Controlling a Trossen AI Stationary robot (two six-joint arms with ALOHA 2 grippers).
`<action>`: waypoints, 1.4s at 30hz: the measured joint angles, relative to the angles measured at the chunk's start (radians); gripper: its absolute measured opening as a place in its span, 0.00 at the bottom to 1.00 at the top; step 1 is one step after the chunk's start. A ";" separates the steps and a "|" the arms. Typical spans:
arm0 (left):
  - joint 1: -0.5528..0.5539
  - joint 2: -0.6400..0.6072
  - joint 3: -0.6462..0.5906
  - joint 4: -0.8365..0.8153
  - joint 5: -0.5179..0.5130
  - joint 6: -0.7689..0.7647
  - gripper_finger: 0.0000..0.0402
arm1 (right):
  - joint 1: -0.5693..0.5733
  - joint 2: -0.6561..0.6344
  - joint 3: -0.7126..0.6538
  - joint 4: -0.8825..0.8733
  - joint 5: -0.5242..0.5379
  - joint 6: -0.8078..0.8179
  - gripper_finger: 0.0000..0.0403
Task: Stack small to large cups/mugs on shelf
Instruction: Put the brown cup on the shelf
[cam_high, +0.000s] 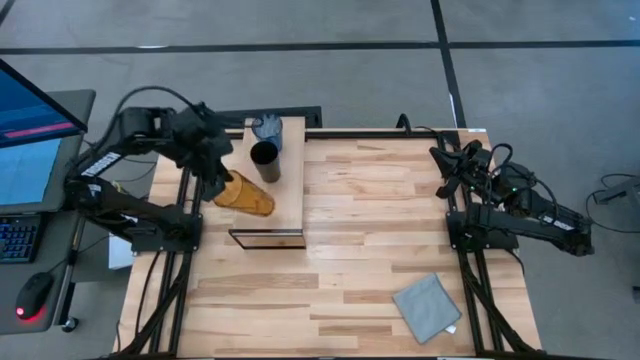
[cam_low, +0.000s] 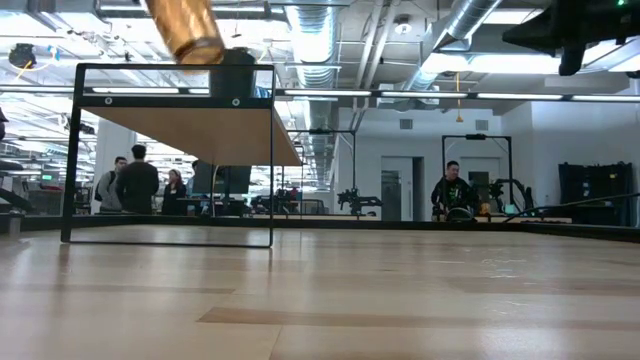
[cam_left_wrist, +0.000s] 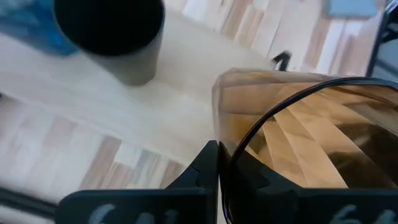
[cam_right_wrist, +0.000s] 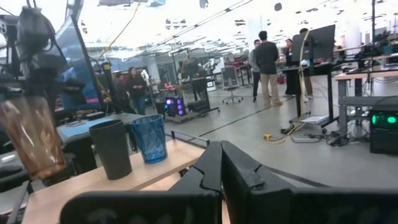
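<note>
The left gripper (cam_high: 222, 180), fingers clenched on the tilted amber cup (cam_high: 245, 194), holds it above the shelf (cam_high: 290, 190) edge, near the black cup (cam_high: 265, 161), open shelf beside.

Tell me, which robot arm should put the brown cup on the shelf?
The left arm. Its fingers already grip the amber cup over the shelf, near the black cup. The right gripper waits far away.
</note>
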 joint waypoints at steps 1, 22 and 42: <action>0.000 -0.003 -0.021 0.001 -0.003 0.000 0.00 | -0.001 0.000 0.000 0.000 0.000 0.000 0.06; 0.023 0.061 -0.108 0.002 -0.064 0.006 0.00 | 0.003 0.000 0.000 -0.008 -0.006 0.000 0.06; 0.031 0.097 -0.029 0.000 -0.052 0.009 0.06 | 0.003 0.000 0.000 -0.011 -0.006 -0.005 0.06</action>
